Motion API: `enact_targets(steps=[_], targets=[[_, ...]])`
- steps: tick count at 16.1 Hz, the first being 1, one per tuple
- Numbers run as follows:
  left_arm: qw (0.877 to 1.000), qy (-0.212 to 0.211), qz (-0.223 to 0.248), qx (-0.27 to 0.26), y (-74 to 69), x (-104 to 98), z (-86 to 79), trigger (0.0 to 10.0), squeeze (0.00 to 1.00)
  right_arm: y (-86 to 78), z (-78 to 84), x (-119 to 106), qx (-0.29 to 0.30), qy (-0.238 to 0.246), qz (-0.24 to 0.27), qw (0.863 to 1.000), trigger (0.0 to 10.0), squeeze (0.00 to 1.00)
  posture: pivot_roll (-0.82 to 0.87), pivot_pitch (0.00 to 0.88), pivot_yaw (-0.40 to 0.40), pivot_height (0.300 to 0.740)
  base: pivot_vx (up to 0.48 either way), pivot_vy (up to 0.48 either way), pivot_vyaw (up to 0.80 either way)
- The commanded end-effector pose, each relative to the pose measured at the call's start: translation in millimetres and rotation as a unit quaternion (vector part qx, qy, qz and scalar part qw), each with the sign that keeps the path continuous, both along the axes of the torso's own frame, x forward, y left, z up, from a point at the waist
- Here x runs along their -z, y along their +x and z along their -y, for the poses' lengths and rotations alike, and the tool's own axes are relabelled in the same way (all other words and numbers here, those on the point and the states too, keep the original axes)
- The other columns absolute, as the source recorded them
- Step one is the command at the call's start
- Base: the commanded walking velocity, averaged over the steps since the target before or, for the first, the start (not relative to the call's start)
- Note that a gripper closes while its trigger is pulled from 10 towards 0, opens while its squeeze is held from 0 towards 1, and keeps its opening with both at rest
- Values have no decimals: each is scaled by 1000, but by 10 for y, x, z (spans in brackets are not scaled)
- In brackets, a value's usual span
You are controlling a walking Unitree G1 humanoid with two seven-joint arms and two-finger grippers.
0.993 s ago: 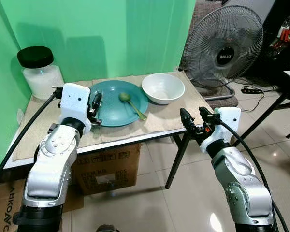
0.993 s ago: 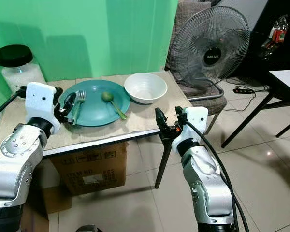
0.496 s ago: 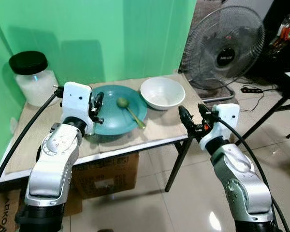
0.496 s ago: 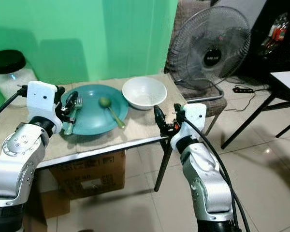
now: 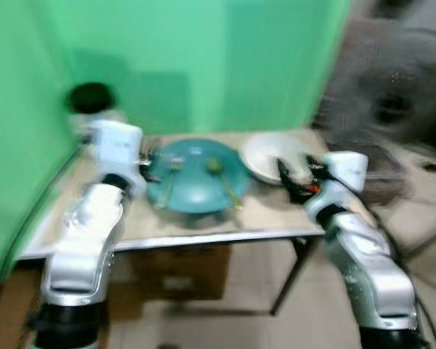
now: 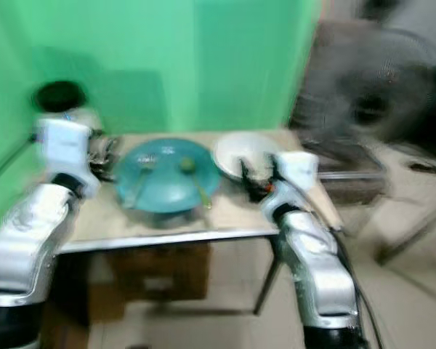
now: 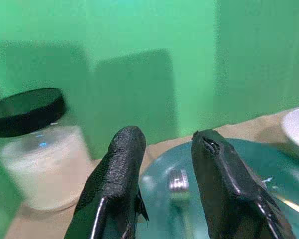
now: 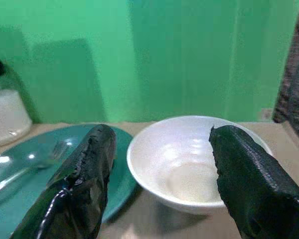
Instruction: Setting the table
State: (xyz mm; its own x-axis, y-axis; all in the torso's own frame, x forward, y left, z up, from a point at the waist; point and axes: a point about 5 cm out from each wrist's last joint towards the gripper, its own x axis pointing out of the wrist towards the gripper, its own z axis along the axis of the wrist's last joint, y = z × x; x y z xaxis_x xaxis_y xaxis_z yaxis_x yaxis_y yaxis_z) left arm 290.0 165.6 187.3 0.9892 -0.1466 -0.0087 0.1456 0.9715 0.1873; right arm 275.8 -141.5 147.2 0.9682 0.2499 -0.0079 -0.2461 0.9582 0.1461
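Right claw (image 8: 162, 164) gaped wide at bowl (image 8: 197, 162), empty; left claw (image 7: 164, 164) parted over fork (image 7: 179, 186) on plate (image 5: 196, 174). Head views blurred; risked clipping bowl rim, shoving it off table (image 5: 269, 218).

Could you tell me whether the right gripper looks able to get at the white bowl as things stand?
Probably yes. The right gripper is open and points straight at the white bowl, which sits beside the teal plate on the table. Nothing stands between the fingers and the bowl's near rim.

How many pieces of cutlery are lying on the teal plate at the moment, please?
2: a fork on the plate's left side, toward the jar, and a green spoon right of centre, toward the white bowl.
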Motion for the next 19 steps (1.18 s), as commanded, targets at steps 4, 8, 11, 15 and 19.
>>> enact_targets(steps=[4,8,11,15,19], targets=[[1000,9,8,-5,35,-50,-70,10000,0,38,-43,-82,3,24,17,1000,10000,0,133,0,-45,740,332,0,0],[999,33,-4,-7,98,-39,-93,10000,0,69,-54,-102,7,28,19,999,10000,0,132,0,-41,740,146,0,0],[1000,29,1,-13,112,-54,-107,10000,0,46,-71,-80,0,17,14,1000,10000,0,133,0,-46,740,0,0,0],[999,38,0,-21,133,-61,-127,10000,0,62,-76,-71,2,4,11,1000,10000,0,132,0,-46,740,0,-319,600],[999,37,-2,-24,138,-60,-141,10000,0,56,-70,-50,7,12,5,1000,10000,0,136,0,-56,740,0,-480,558]])
